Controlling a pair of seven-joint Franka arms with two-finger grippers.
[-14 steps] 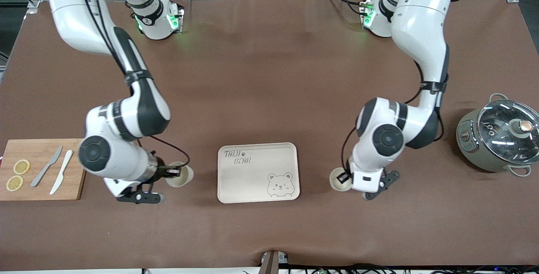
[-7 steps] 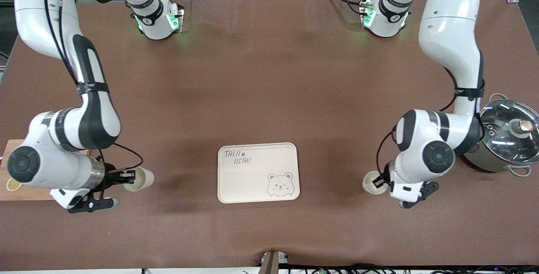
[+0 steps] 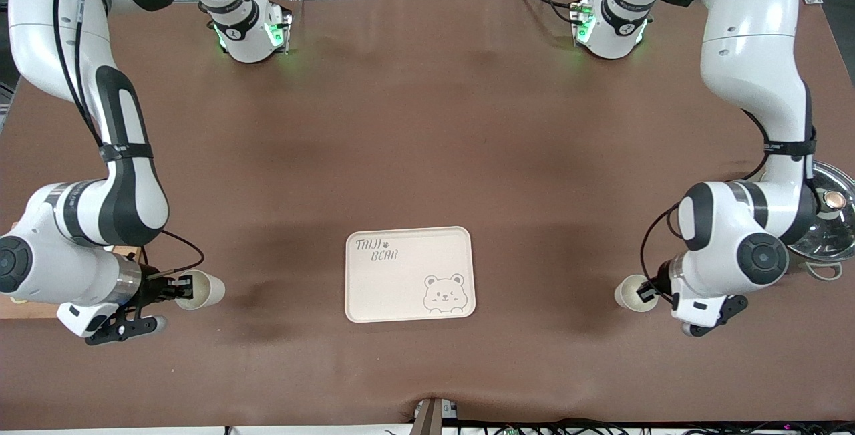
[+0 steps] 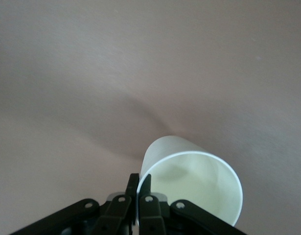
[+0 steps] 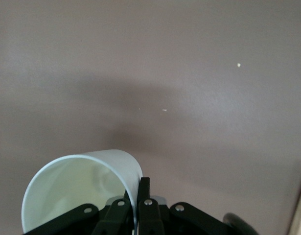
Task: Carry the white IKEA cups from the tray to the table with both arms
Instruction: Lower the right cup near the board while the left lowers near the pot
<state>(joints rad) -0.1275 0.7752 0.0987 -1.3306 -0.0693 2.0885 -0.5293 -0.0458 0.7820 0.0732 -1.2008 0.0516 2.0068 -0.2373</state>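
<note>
The brown bench [image 3: 427, 127] carries the empty tray [image 3: 409, 274] in its middle. The right tool [image 3: 179, 286] pinches one cup's [image 3: 200, 290] rim, the left tool [image 3: 649, 290] the other cup [image 3: 629, 293], both over the bench well apart from the tray. Next seems lowering and releasing

The only words that can be read are "TAIJI BEAR", printed in dark outlined capitals on the cream tray [image 3: 409, 273] that lies on the bench [image 3: 427, 154]. They stand in two lines, "TAIJI" above "BEAR", in the tray's corner farthest from the front camera toward the right arm's end, with a small paw mark right after "TAIJI". A cartoon bear face is drawn in the diagonally facing corner. Neither wrist view shows any writing.
</note>
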